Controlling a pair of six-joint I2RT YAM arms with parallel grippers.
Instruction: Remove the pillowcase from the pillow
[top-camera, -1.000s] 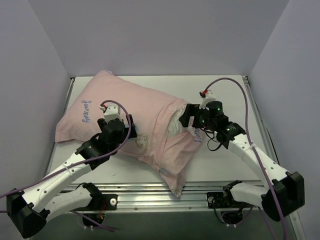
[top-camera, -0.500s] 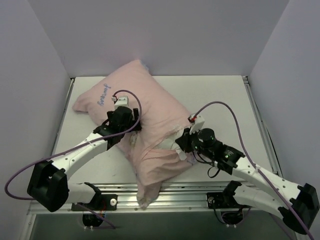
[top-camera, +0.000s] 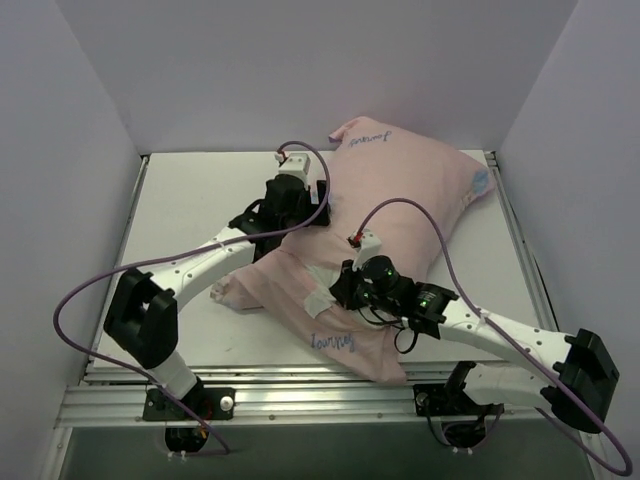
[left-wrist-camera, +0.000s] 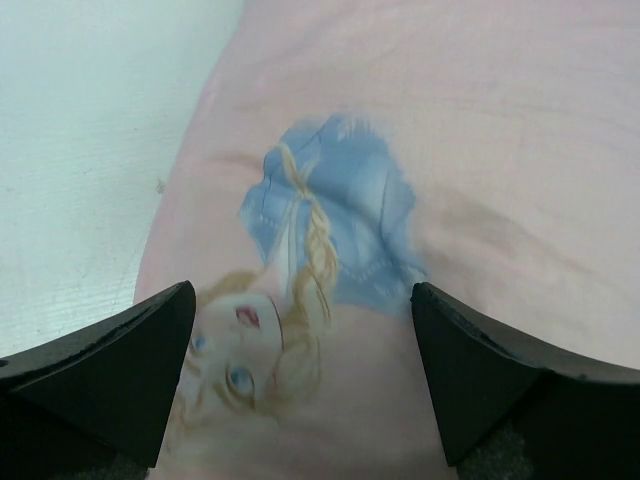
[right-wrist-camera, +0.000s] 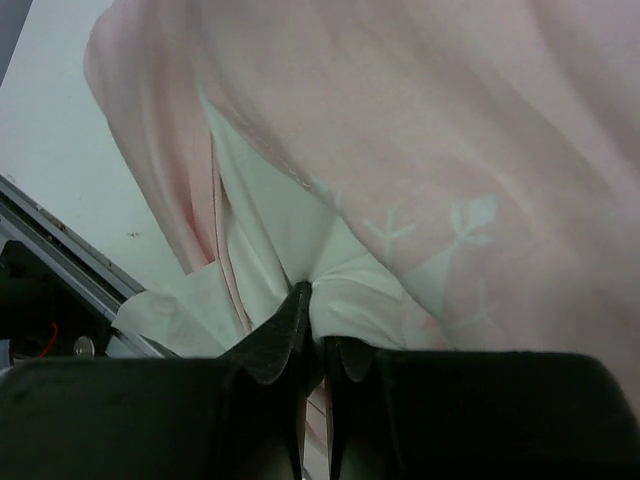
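Pillow (right-wrist-camera: 270, 230) pinched by right claw (right-wrist-camera: 314, 310)
Left claw (left-wrist-camera: 302, 300) spread over pillowcase (left-wrist-camera: 500, 150); girl's face (left-wrist-camera: 235, 350) seen from that wrist only.

a lab test cell: plain walls (top-camera: 300, 70) around a white table (top-camera: 190, 200) with aluminium rail (top-camera: 300, 395).

On table (top-camera: 190, 200), pillow (right-wrist-camera: 265, 225) inside pillowcase (top-camera: 400, 190).

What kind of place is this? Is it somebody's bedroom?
Probably not a bedroom; it looks like a robot test booth. Plain white walls box in a white table, two robot arms stand at a metal rail along its edge, and they work on a pillowcase.
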